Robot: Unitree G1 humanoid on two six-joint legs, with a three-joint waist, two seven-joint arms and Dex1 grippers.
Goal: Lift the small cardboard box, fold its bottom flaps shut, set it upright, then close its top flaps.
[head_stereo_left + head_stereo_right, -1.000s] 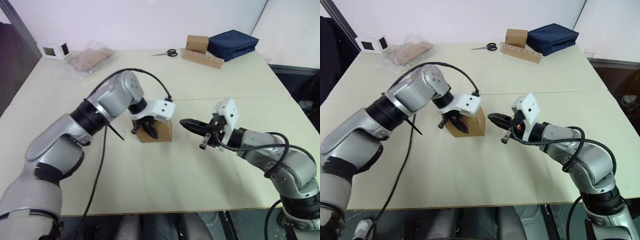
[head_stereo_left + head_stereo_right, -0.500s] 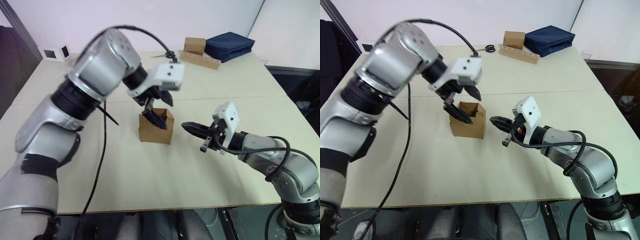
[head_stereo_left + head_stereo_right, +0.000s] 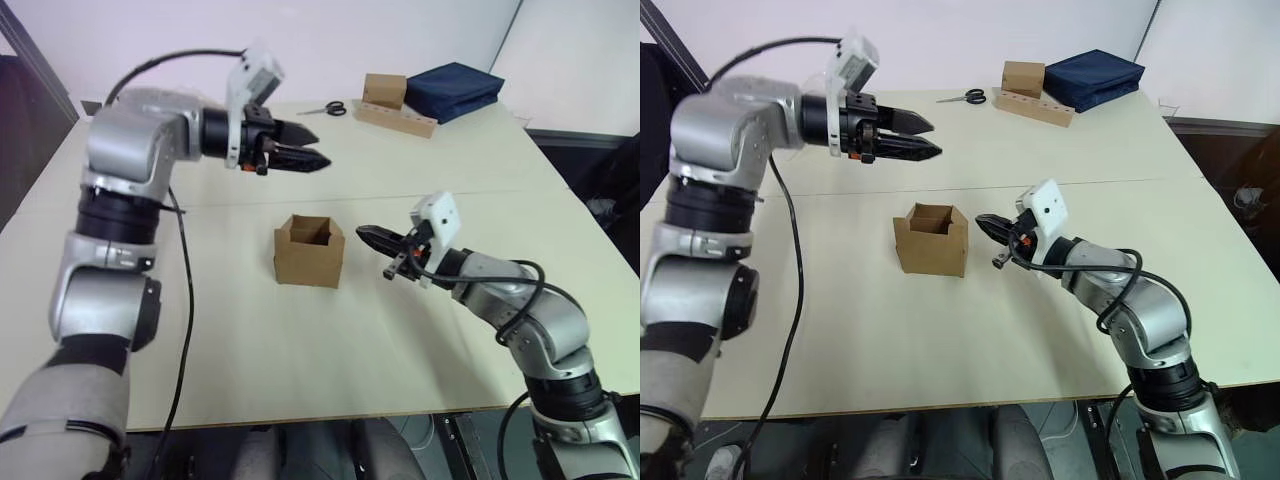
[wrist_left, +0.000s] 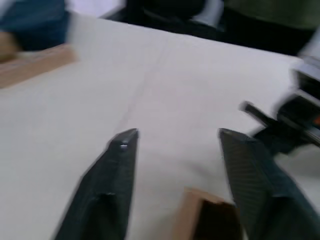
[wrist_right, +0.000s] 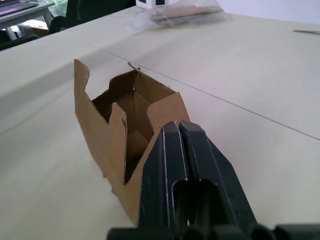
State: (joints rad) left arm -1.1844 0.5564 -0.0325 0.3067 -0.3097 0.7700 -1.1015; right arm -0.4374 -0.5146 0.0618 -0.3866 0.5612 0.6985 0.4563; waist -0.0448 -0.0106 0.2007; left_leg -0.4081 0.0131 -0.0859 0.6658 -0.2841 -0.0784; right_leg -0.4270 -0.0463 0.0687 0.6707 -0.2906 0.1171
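Eye views: small cardboard box (image 3: pixel 309 250) stands upright mid-desk (image 3: pixel 300 350), mouth up, top flaps (image 3: pixel 310 222) not folded in. Right end effector (image 3: pixel 368 236) — fingers together — sits just beside the box's right wall, tip aimed at it; clearly the nearer arm. Left end effector (image 3: pixel 312 148), fingers spread, hangs raised above and behind the box, well apart.

Left wrist view: spread fingers (image 4: pixel 117 165), a box corner between them low down.

Right wrist view: pressed-together fingers (image 5: pixel 185 165) point straight at the box — flaps upright, hollow interior visible, which the eye views barely show.
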